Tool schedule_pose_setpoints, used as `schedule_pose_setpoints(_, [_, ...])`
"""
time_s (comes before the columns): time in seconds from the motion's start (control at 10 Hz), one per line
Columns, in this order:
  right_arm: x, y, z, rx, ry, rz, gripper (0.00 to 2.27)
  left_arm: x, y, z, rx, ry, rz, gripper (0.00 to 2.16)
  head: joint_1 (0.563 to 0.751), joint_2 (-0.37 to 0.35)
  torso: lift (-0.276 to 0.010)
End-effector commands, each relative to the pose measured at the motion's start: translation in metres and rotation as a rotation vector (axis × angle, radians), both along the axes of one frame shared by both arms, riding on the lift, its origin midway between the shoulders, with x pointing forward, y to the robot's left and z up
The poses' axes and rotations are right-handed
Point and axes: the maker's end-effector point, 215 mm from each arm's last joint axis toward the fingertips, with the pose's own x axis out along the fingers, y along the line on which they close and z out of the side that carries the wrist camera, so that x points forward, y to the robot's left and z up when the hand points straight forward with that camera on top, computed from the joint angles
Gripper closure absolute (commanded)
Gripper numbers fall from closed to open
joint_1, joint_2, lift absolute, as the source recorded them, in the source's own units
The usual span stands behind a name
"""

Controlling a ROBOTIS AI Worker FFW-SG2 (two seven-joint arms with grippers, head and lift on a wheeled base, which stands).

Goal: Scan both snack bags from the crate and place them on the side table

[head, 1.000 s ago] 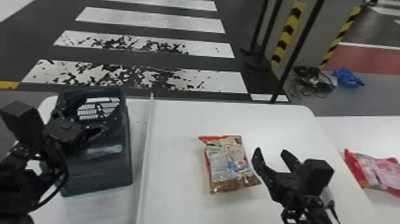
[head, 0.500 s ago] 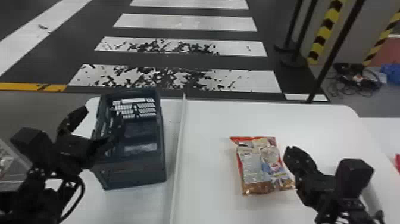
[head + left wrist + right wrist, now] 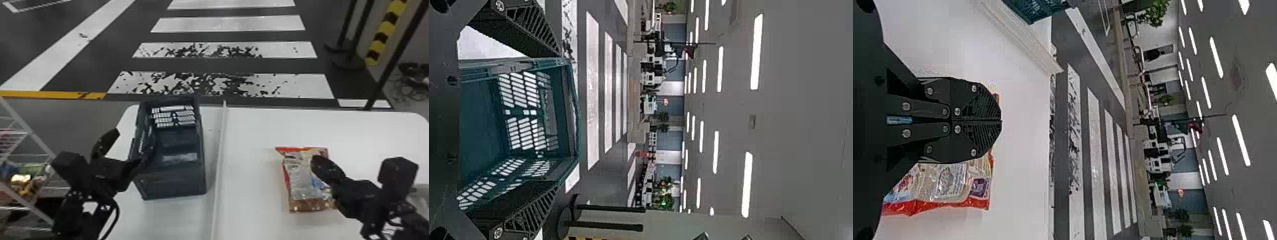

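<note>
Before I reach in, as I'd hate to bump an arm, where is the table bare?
The table is bare between the divider and the snack bag, and beyond the bag to the far edge. Crowded: the bag's right side, by the right gripper, and left of the crate, by the left gripper.

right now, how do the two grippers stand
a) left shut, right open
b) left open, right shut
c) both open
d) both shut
b: the left gripper has its fingers spread wide, with the crate seen between them in the left wrist view, while the right gripper has its two fingers pressed together at the tips.
</note>
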Motion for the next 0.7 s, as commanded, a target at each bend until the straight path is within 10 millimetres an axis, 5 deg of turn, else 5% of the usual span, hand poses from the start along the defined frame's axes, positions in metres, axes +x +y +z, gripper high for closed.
schedule_pose_setpoints(0.0, [0.007, 0.009, -0.016, 0.005, 0.057, 0.029, 2.24, -0.003, 0.000, -0.002, -0.003, -0.002, 0.002, 0.09, 0.695, 0.131, -0.098])
schedule_pose_setpoints(0.6, [0.021, 0.021, -0.053, -0.015, 0.119, 0.092, 2.24, -0.004, 0.003, -0.008, -0.006, 0.001, 0.007, 0.09, 0.695, 0.158, -0.098])
